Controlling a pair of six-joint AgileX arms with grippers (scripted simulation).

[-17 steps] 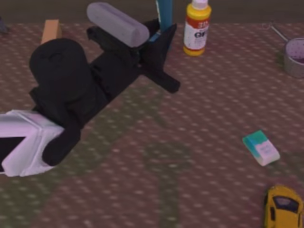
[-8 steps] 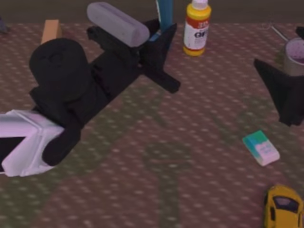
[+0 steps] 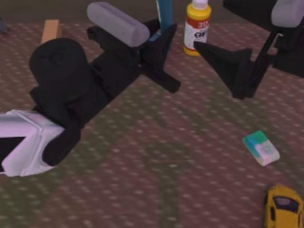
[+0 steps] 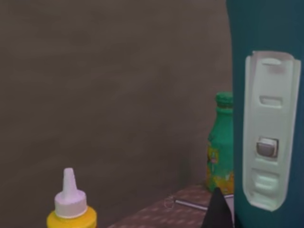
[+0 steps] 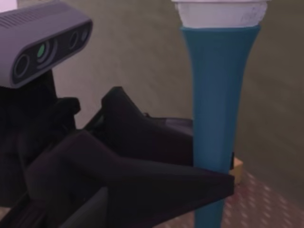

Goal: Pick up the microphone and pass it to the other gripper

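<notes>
One microphone (image 5: 216, 104) upright — head up, left tool (image 3: 159, 40) clamped on it, right tool (image 3: 228, 71) spread.

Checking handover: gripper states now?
Left gripper: shut on the microphone, held upright.
Right gripper: open, empty, near the yellow bottle.

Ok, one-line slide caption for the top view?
Left gripper holds the microphone upright beside the yellow bottle; right gripper, jaws open, faces it for handover.

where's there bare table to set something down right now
The widest bare patch is the table's front middle, between the left arm's white shell and the teal-white box. The far edge is crowded: left gripper holding the microphone, yellow bottle, right gripper.
</notes>
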